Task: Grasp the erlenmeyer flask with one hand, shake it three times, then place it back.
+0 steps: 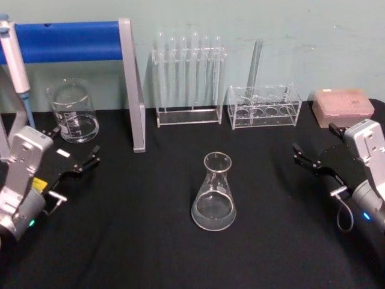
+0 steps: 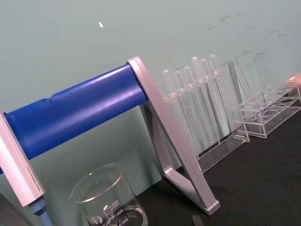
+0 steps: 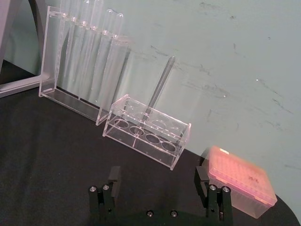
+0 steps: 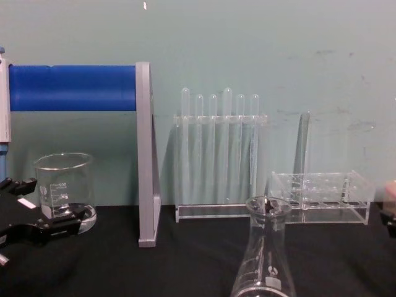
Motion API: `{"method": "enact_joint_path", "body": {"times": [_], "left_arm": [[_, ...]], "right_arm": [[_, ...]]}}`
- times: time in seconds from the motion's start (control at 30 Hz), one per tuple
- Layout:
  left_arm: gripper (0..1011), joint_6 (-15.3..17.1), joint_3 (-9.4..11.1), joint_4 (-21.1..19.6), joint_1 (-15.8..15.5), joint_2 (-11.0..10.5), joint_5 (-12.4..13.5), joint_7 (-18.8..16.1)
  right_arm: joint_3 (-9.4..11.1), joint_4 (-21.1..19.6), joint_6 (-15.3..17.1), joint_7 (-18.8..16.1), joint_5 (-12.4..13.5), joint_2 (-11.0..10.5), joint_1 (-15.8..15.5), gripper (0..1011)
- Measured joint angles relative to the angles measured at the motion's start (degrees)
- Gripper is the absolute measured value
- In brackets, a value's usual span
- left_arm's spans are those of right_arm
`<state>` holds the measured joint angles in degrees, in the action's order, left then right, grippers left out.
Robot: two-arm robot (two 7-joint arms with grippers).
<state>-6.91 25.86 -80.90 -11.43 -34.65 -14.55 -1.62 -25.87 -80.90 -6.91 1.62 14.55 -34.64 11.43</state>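
Upright in the middle of the bench (image 1: 138, 253), the erlenmeyer flask (image 1: 213, 194) looked light, slick and breakable, best taken at its narrow neck; left gripper (image 1: 75, 146) and right gripper (image 1: 314, 142) both gaped open.

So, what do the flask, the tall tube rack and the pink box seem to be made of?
Flask: probably glass; it is clear and glossy, with bright glints and faint white printed marks.
Tall tube rack: likely clear acrylic, with flat see-through plates and bright edges.
Pink box: looks like translucent plastic with a duller, frosted finish.
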Motion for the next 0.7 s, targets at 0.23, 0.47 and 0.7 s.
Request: {"method": "enact_joint_path", "body": {"times": [0.23, 0.47, 0.7], "left_arm": [[1001, 0.0, 0.0, 0.0, 0.0, 0.0, 0.0, 0.0], [1001, 0.0, 0.0, 0.0, 0.0, 0.0, 0.0, 0.0], [1001, 0.0, 0.0, 0.0, 0.0, 0.0, 0.0, 0.0]], "right_arm": [[0.0, 0.0, 0.0, 0.0, 0.0, 0.0, 0.0, 1002], [0.0, 0.0, 0.0, 0.0, 0.0, 0.0, 0.0, 1003], [1.1, -0.5, 0.6, -2.0, 1.4, -0.1, -0.3, 1002]]}}
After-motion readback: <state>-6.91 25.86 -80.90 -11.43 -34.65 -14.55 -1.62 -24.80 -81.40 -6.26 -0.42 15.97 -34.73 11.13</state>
